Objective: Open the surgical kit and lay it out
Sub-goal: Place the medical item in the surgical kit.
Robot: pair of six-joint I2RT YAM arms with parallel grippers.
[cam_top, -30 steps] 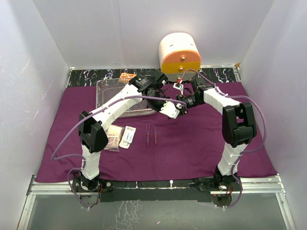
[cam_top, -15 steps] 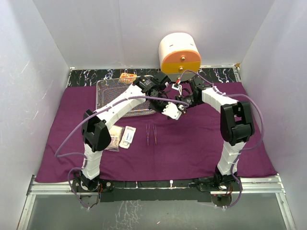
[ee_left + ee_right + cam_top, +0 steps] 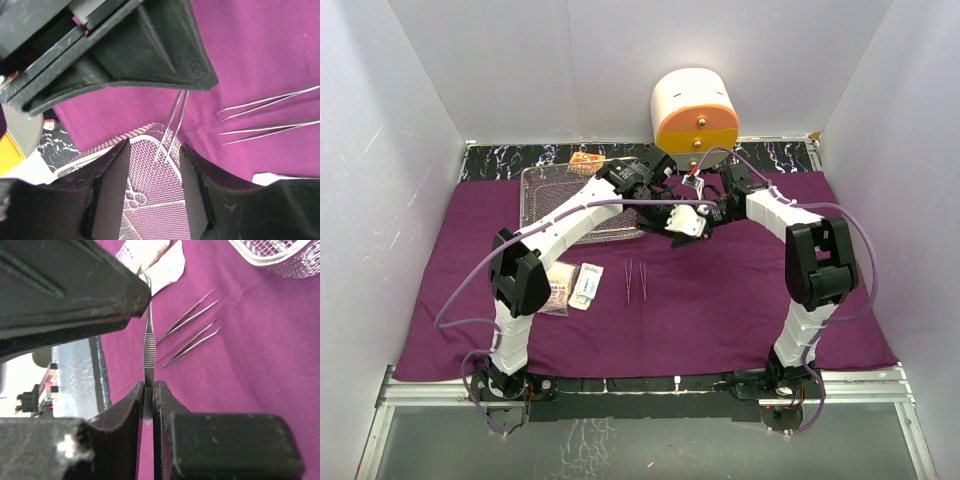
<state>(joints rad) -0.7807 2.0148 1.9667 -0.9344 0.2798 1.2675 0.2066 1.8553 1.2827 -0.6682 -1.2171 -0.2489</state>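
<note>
Right wrist view: the right gripper (image 3: 148,387) has its jaws pressed together on the ridged shaft of a pair of tweezers (image 3: 148,340), pinching it edge-on. Just beyond it looms the dark body of the left gripper (image 3: 155,150). In the left wrist view that claw's fingers stand spread, the tweezers' thin tips hanging between them and touching neither.

From the top external view, both grippers meet in the air just right of the wire-mesh tray (image 3: 545,210), over the purple cloth (image 3: 720,300) on which the tray sits. Two more tweezers (image 3: 629,280) lie side by side on the cloth in front of the tray, near its right corner. A white packet (image 3: 586,285) and a tan one (image 3: 558,288) rest touching each other – also in front of the tray. Ring handles of forceps (image 3: 132,192) show inside the tray.
</note>
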